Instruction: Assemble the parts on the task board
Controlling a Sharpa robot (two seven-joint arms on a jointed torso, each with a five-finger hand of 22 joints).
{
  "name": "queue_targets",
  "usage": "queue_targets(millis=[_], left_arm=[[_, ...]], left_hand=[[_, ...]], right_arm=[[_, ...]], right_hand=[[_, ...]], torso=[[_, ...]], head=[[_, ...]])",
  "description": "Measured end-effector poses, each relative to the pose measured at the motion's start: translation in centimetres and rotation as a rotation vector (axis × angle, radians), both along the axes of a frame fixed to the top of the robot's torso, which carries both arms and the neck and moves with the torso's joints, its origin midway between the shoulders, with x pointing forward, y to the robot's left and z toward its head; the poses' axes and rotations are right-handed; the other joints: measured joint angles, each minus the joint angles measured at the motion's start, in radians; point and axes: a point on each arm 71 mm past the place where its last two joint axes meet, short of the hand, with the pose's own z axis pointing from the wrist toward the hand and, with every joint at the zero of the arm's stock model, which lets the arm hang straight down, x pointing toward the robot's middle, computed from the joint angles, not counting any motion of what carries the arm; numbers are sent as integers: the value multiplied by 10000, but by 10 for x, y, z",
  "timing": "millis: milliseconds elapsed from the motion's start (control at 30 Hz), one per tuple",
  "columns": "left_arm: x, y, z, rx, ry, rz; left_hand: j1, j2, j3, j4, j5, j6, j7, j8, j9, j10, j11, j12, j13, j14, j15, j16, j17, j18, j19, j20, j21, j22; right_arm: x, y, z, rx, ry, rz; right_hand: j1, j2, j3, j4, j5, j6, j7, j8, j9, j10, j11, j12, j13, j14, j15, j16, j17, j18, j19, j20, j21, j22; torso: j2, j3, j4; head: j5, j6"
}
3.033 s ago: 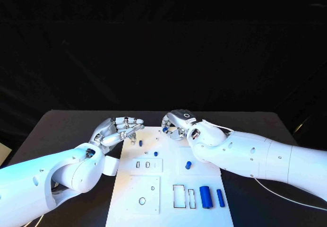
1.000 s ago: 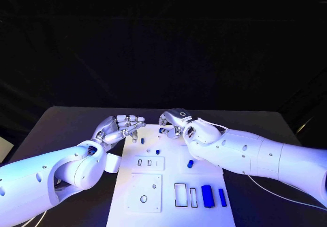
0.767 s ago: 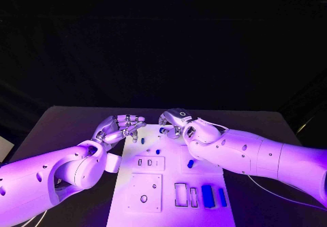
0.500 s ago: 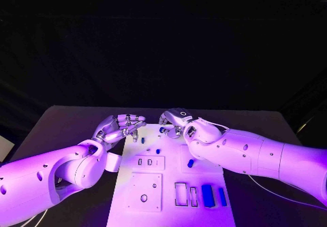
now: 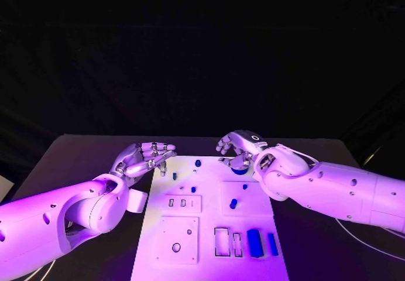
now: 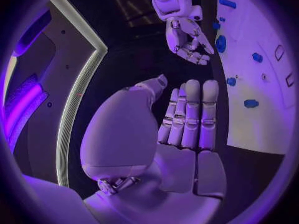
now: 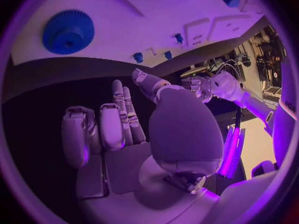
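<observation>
- At the far end of the task board [image 5: 211, 234], your right hand [image 5: 238, 153] hangs just above a blue gear [image 7: 69, 31]; its fingers are loosely curled and apart, and the right wrist view shows nothing between them, so it holds nothing
- The gear lies flat on the board near that far right corner, partly hidden under the hand in the head view; I judge it sits there because that is its seat, but you cannot tell from here whether it is fully down on a peg
- Beside the board's far left edge, your left hand [image 5: 145, 160] hovers with its fingers straight and side by side, thumb apart, palm bare; it grips nothing and looks parked there to stay clear of the work
- Small blue pegs [image 5: 192, 189] stand or lie scattered across the middle of the board, well apart from both hands
- At the near end, two longer blue bars [image 5: 255, 243] lie side by side next to an outlined rectangular slot [image 5: 222, 242], likely staged there for later fitting
- You probably have most of the assembly left to do
</observation>
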Motion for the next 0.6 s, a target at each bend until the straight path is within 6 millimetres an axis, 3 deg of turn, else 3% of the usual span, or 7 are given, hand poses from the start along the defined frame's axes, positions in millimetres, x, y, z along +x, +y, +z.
queue_targets(millis=[200, 233, 267, 333, 367, 467, 600], left_arm=[[1, 2, 0, 11, 1, 25], [1, 2, 0, 10, 1, 23], [1, 2, 0, 9, 2, 19], [1, 2, 0, 7, 3, 12], [1, 2, 0, 6, 3, 8], [1, 2, 0, 3, 3, -7], [1, 2, 0, -6, 5, -36]], left_hand=[[0, 0, 0, 0, 0, 0, 0, 0, -1, 0, 0, 0, -1, 0, 0, 0, 0, -1, 0, 0, -1, -1], [0, 0, 0, 0, 0, 0, 0, 0, -1, 0, 0, 0, -1, 0, 0, 0, -1, 1, 0, 0, -1, 5], [0, 0, 0, 0, 0, 0, 0, 0, -1, 0, 0, 0, -1, 0, 0, 0, -1, 0, 0, 0, -1, 19], [0, 0, 0, 0, 0, 0, 0, 0, -1, 0, 0, 0, -1, 0, 0, 0, -1, 0, 0, 0, -2, 23], [0, 0, 0, 0, 0, 0, 0, 0, -2, 1, 0, 0, -1, 0, 0, 0, -1, 0, 0, 0, -2, 23], [0, 0, 0, 0, 0, 0, 0, 0, -2, 0, 0, 0, -1, 0, 0, 0, -1, 0, 0, 0, -2, 23], [0, 0, 0, 0, 0, 0, 0, 0, -2, 0, 0, 0, -1, 0, 0, 0, -1, 0, 0, 0, -2, 22]], right_arm=[[-2, -42, 10, 727, 880, -725], [-1, -48, 9, 804, 1107, -858], [-1, -53, 9, 847, 1277, -943], [0, -60, 7, 893, 1617, -1091], [1, -64, 6, 897, 1830, -1191], [5, -72, 3, 864, 2260, -1417], [10, -74, -2, 786, 2663, -1588]], right_hand=[[227, -221, -960, -68, 0, -261, -173, -145, 37, 1730, -391, 1876, 1626, 33, -323, 438, 584, -118, 96, -248, 341, -1], [426, -21, -1777, -27, 138, -497, -251, -114, 154, 1514, -396, 4345, 4548, 33, -323, 796, 1079, -240, 80, -265, 499, -1], [665, 229, -2377, 141, 74, -638, -170, -49, 252, 1445, -349, 6088, 6760, 33, -323, 1123, 1367, -240, 81, -265, 637, -2], [899, 460, -2998, 489, 71, -794, -42, 124, 379, 1670, -200, 9683, 10712, 39, -222, 1544, 1542, -257, 97, -167, 849, -2], [962, 523, -3215, 683, 71, -870, 32, 186, 421, 1968, -153, 11893, 11552, 35, -138, 1737, 1569, -398, 98, -97, 962, -2], [1075, 597, -3538, 1006, 71, -1007, 94, 294, 470, 2175, -80, 13721, 11946, 32, -67, 2092, 1579, -398, 97, -28, 1093, -2], [1176, 590, -3688, 1156, 71, -1025, 112, 371, 486, 2184, -71, 14302, 11974, 32, -67, 2215, 1580, -399, 97, -27, 1093, -2]], torso=[[-70, 7, -43], [-78, 10, -49], [-89, 13, -60], [-99, 20, -75], [-104, 27, -85], [-108, 40, -112], [-108, 56, -128]], head=[[-63, -21], [-70, -24], [-73, -33], [-73, -42], [-65, -50], [-44, -58], [-28, -71]])
